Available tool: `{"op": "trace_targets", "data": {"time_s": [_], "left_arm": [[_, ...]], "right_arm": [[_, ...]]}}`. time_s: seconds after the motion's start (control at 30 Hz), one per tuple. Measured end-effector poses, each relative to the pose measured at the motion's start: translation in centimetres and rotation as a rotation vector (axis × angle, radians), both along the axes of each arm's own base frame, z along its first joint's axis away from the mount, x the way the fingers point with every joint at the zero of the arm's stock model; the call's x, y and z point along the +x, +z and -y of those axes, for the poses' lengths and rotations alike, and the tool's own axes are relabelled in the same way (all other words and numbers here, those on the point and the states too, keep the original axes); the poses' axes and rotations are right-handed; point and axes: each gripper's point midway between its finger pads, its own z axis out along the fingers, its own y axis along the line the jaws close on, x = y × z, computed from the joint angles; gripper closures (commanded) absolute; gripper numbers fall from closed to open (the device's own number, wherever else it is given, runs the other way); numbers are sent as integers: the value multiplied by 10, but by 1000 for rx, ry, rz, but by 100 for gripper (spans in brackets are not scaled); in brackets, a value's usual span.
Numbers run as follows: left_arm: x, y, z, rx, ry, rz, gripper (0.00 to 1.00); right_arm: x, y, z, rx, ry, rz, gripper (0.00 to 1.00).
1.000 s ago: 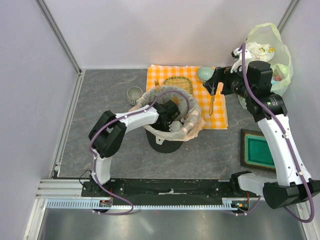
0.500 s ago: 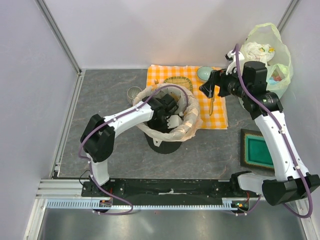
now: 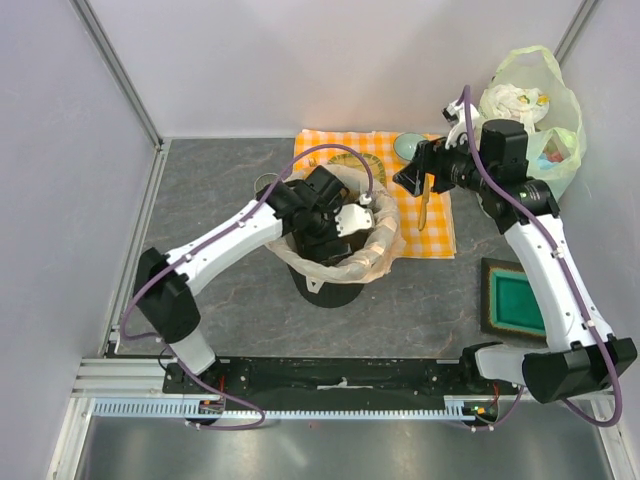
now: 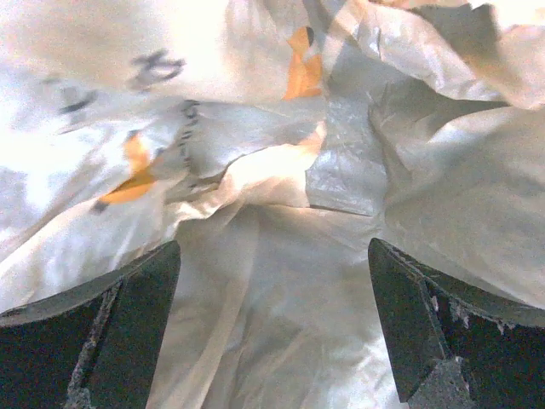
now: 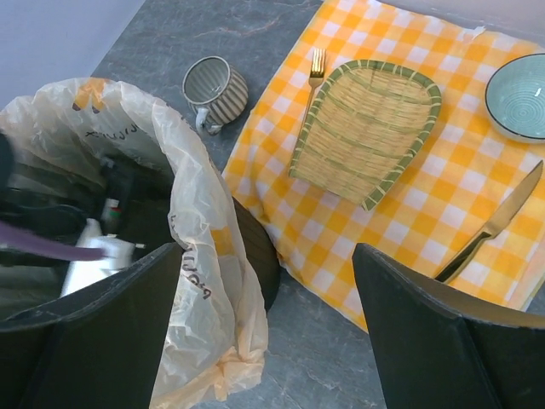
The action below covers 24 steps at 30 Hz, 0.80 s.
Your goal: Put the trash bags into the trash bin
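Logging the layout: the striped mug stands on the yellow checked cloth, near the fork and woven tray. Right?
No. The right wrist view shows the mug on the bare grey table, just off the edge of the cloth; it is near the fork and woven tray, which lie on the cloth.

Overhead, I get even, soft light with faint shadows, all sharp. My left wrist view glares where light glows through the trash bag (image 4: 281, 281) (top left nearly white). In the right wrist view the right gripper (image 5: 266, 256) looks dark and soft-edged, while the checked cloth (image 5: 409, 221) stays crisp.
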Motion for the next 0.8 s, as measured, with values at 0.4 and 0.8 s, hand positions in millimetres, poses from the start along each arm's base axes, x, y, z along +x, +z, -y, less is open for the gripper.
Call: {"op": "trace_targets", "data": {"time_s": [0.4, 0.8], "left_arm": [[-15, 142, -13, -454, 78, 198, 23], [-102, 224, -97, -897, 205, 314, 78]], "right_arm": [[10, -30, -39, -26, 129, -48, 14], [2, -28, -75, -106, 270, 11, 18]]}}
